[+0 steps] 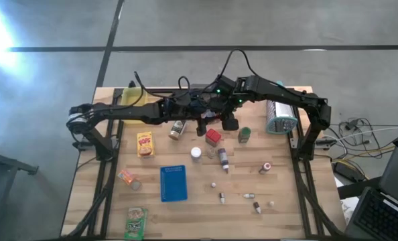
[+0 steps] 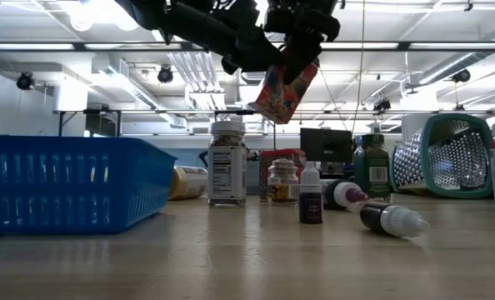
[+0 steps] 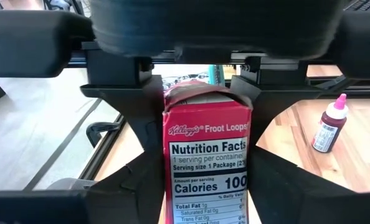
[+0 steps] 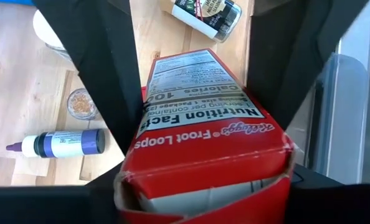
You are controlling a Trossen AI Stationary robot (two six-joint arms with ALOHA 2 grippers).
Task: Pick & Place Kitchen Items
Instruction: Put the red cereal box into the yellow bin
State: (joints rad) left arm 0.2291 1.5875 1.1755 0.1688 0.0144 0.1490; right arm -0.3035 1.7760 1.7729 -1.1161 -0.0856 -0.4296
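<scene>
left wrist view, red cereal box [image 3: 208,162] between both grippers' jaws, midair

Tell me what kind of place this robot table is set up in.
Probably a lab or workshop in an industrial hall, not a home kitchen: exposed ceiling ducts and strip lights, a bare concrete floor around the wooden table, and a laptop with loose cables beside it.

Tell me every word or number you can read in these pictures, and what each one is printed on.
"Kellogg's Froot Loops": red cardboard cereal box, held between both grippers above the table.
"Nutrition Facts": same box.
"1 serving per container": same box.
"Serving size 1 Package": same box.
"Calories 100": same box.
"Total Fat 1g": same box, partly cut off.
Too small or blurred to read: the labels on the white-capped jar and the small dark dropper bottle.
</scene>
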